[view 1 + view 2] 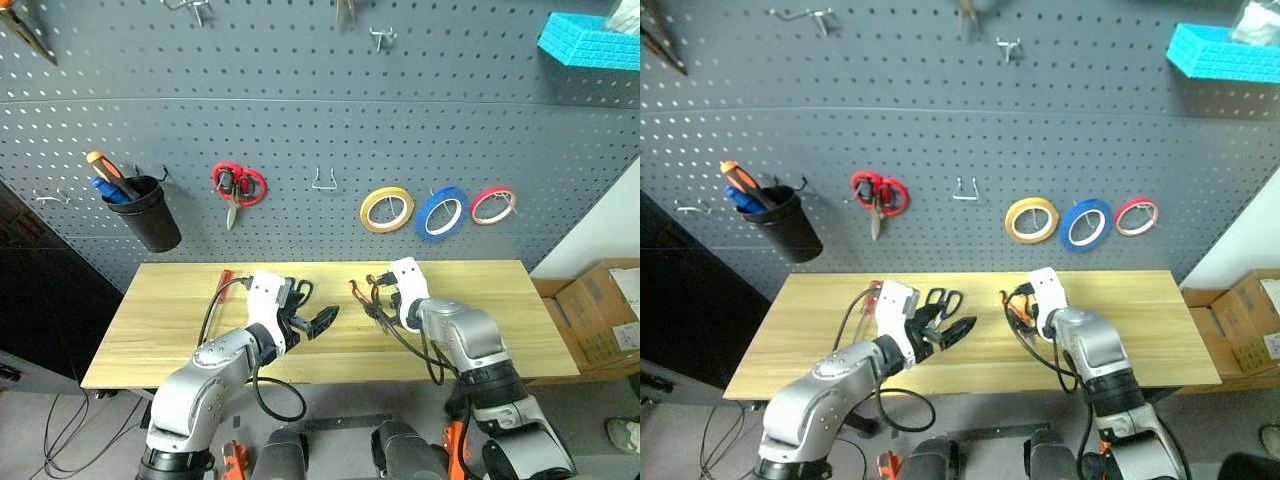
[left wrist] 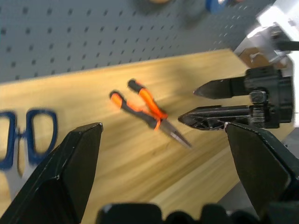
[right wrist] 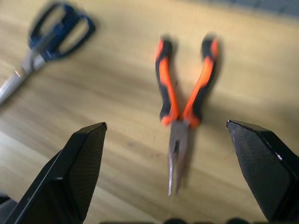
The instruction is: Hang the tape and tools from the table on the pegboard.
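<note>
While the head views hide most of the small orange-and-black-handled pliers (image 3: 184,100) behind the right claw (image 3: 168,175), its wrist view shows them lying flat, bare wood all around. Both claws stand wide, empty; left claw (image 1: 958,330) beside dark-handled steel scissors (image 1: 945,298). The blue tape ring (image 1: 441,212) hangs on the grey pegboard (image 1: 300,100) above the pale wooden bench (image 1: 540,340).

Blue tape (image 1: 441,212) hangs on pegboard (image 1: 300,110); pliers (image 3: 182,116), scissors (image 3: 46,42) lie flat.

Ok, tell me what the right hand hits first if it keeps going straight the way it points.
Most likely the pliers: they lie on the table directly between the open fingers of the right hand, handles spread, tip toward the hand. Depth is hard to judge.
</note>
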